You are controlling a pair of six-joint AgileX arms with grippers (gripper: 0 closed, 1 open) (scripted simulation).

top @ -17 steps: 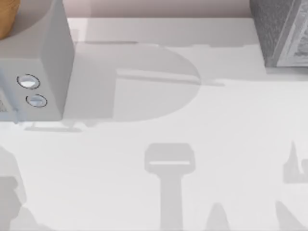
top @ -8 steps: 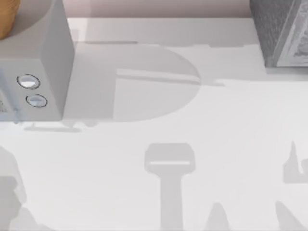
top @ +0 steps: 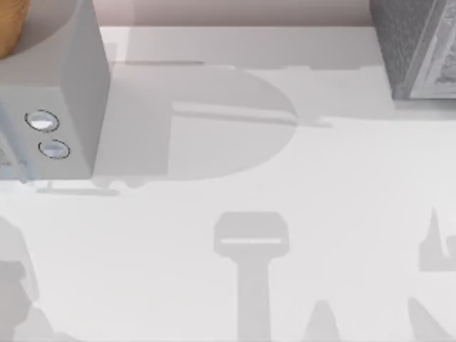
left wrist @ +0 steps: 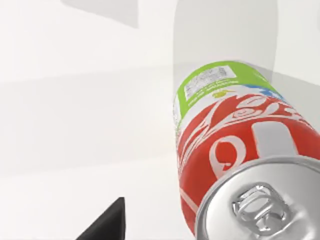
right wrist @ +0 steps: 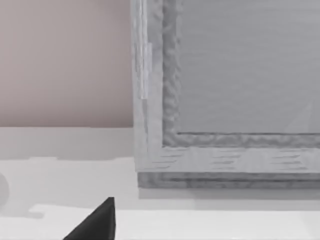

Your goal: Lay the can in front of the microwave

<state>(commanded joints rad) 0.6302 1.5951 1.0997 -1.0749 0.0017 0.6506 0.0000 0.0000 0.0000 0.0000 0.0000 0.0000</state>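
Standing close in the left wrist view, the can (left wrist: 235,150) shows its silver top and pull tab nearest the camera, red band below, lime-green base farthest, over the white counter (left wrist: 75,125). One dark fingertip (left wrist: 105,225) of the left end effector lies beside it, apart; whether that end effector is released or clenched cannot be told. In the top view, the microwave (top: 50,107) sits at the counter's left, a grey box (top: 417,50) at far right. The right end effector's state cannot be told.

White table (top: 342,185) crossed by grey shadows, pinkish wall (right wrist: 65,60) behind.
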